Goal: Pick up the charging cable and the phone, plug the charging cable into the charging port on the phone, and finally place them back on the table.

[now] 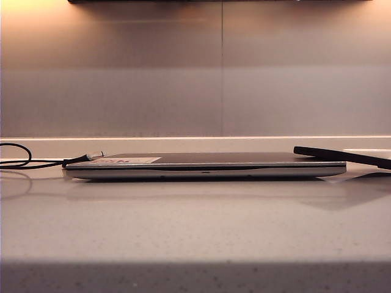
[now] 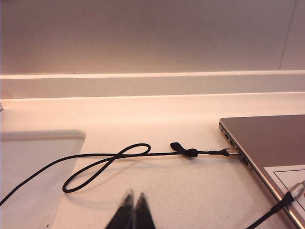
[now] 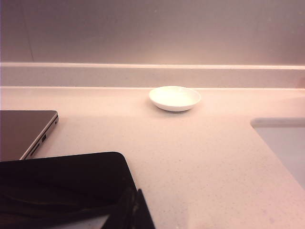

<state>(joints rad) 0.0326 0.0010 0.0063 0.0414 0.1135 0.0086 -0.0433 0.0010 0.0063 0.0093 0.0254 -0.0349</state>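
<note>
Speckled, glossy stone-like table (image 1: 195,232); brushed-metal laptop (image 1: 204,165); glossy black phone (image 3: 62,186); possibly ceramic white dish (image 3: 175,98).

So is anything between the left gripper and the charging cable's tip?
Nothing visible. The left gripper, shut, hangs over bare table; the charging cable has its silvery tip on the laptop lid, uncovered.

The phone (image 1: 342,156) ran off the right edge of the exterior view, and in the right wrist view its near end was cut off too. The charging cable (image 2: 281,206) showed only its silvery tip and a short bit of cord, and the rest went out of the picture. The left gripper (image 2: 133,202) and the right gripper (image 3: 135,202) were dark, blurry tips, pressed together at the edge.
</note>
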